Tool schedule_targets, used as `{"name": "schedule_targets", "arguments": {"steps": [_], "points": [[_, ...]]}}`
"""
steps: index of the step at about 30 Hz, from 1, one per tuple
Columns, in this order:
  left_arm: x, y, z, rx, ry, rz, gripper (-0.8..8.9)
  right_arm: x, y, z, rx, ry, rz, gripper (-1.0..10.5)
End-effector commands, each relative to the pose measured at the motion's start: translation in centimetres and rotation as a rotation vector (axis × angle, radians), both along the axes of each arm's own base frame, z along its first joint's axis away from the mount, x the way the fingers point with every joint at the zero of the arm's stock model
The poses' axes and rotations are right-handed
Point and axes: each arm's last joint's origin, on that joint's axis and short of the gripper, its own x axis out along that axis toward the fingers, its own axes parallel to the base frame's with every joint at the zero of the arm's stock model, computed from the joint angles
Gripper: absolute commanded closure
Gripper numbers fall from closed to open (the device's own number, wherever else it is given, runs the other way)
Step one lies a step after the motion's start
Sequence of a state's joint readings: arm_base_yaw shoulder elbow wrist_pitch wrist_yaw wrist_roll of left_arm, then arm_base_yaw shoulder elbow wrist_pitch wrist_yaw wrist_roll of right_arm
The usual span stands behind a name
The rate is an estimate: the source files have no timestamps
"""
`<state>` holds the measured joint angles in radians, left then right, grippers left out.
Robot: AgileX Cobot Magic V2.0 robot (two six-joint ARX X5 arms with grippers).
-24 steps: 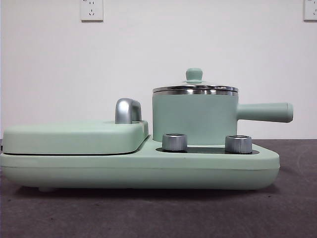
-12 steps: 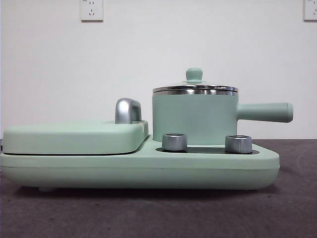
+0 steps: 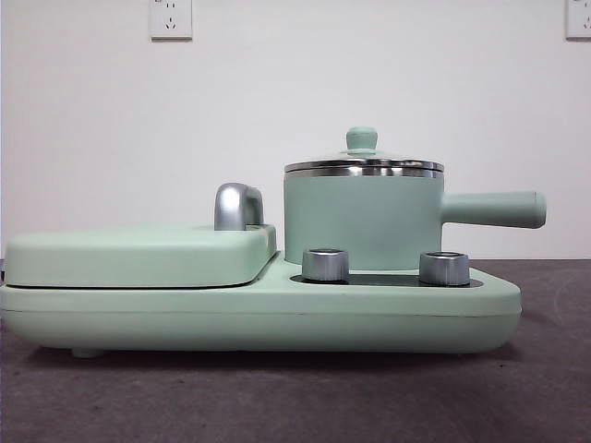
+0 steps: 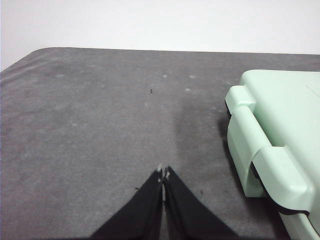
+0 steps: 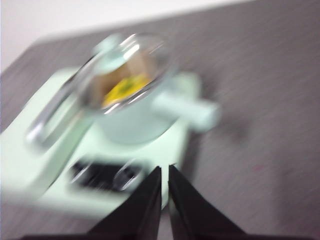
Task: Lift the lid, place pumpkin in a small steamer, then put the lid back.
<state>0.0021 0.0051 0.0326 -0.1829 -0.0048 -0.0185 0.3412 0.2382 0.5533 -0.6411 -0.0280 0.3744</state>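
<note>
Behind the dark grey table (image 3: 277, 397) is a plain white wall (image 3: 277, 111) with a white socket (image 3: 171, 18) high up. On the table sits a long mint green base unit with silver knobs (image 3: 259, 309), and on it stands the mint green round pot with a steel rim and long side handle (image 3: 362, 221). The round clear glass lid with a small mint green knob (image 3: 362, 140) is on the pot. In the blurry right wrist view, something yellow-orange (image 5: 122, 86) shows through the glass, and I think it is the pumpkin, already inside. So the job looks nearly done, and the good thing to do now is back away slowly and not bump the lid. The right gripper (image 5: 164, 172) is up in front of the pot, near its handle side, with its two black jaws almost closed and nothing in them. The left gripper (image 4: 163, 176) waits over bare table beside the base unit's end, pressed shut and empty.
</note>
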Motion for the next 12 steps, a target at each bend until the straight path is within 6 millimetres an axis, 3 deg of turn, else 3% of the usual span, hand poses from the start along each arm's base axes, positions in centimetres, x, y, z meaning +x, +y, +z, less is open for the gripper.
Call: {"name": "schedule_targets", "arguments": {"steps": [1, 6, 12], "points": [[0.1, 0.0, -0.7, 0.006, 0.023, -0.006, 8.08, 0.8, -0.8, -2.0, 0.025, -0.088, -0.141, 9.3], [0.1, 0.0, -0.7, 0.006, 0.023, -0.006, 8.07, 1.8, -2.1, -6.4, -0.056, -0.151, -0.356, 9.3], [0.1, 0.0, -0.7, 0.006, 0.023, -0.005, 8.08, 2.4, -2.4, -9.3, -0.266, -0.225, -0.326, 9.3]]}}
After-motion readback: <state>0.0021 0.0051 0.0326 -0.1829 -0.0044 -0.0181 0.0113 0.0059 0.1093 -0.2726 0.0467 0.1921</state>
